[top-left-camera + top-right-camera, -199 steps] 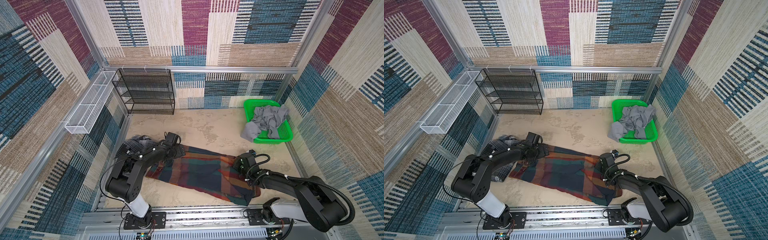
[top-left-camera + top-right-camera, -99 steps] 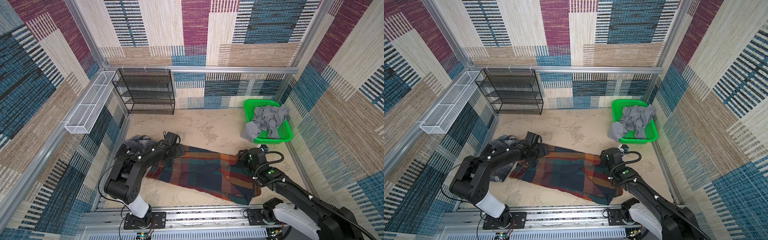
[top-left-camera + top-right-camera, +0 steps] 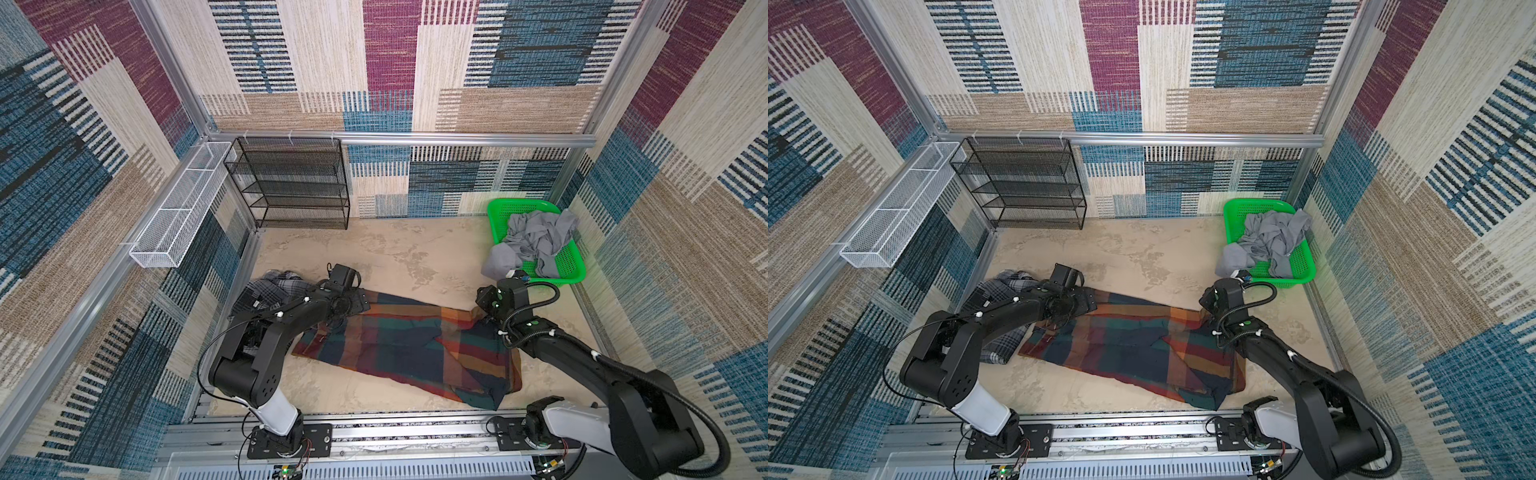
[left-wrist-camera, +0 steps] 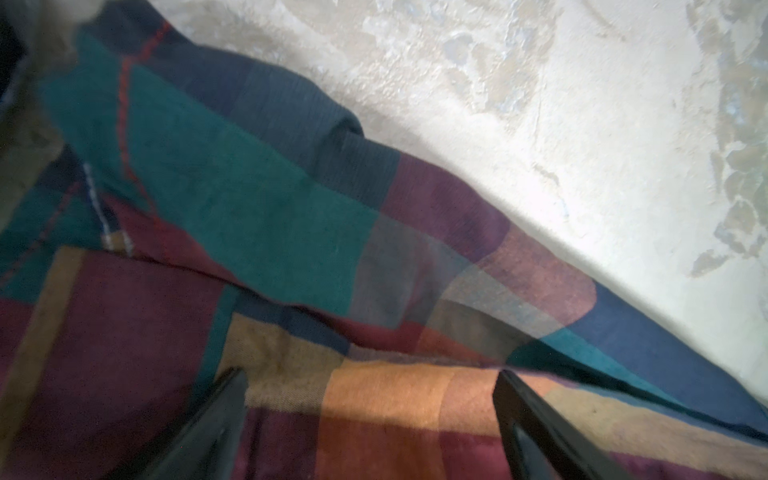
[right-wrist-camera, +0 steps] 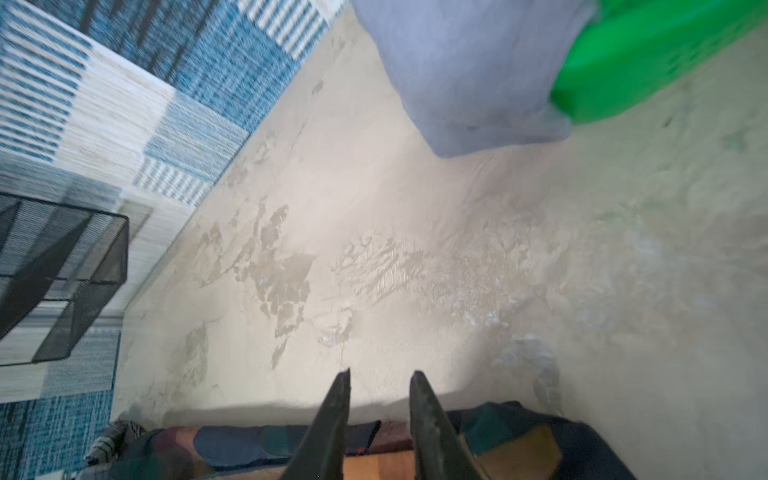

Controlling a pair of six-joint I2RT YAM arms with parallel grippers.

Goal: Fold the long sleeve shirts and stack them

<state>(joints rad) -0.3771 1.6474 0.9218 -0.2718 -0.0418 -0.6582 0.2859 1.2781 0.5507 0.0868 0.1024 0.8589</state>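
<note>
The large navy, orange, red and green plaid shirt [image 3: 399, 349] [image 3: 1129, 345] lies spread lengthwise across the front of the table. The smaller grey-black-white plaid shirt [image 3: 266, 291] [image 3: 992, 291] is crumpled at the left, partly under my left arm. Low over the big shirt's left end is my left gripper [image 3: 357, 301] [image 4: 370, 374], open wide, with cloth [image 4: 249, 208] beneath both fingers. My right gripper [image 3: 484, 305] [image 5: 381, 374] hovers at the shirt's far right edge [image 5: 249, 444]. Its jaws stand a little apart with nothing between them.
A green basket [image 3: 498, 212] with grey clothes [image 3: 536, 241] stands at the back right, one grey piece [image 5: 469, 83] hanging over its rim. A black mesh rack [image 3: 291, 183] stands at the back left, and a white wire basket [image 3: 183, 212] hangs on the left wall.
My right gripper has let go of the big shirt's right end, risen and moved a little back toward the basket. The left arm has stayed where it was.
</note>
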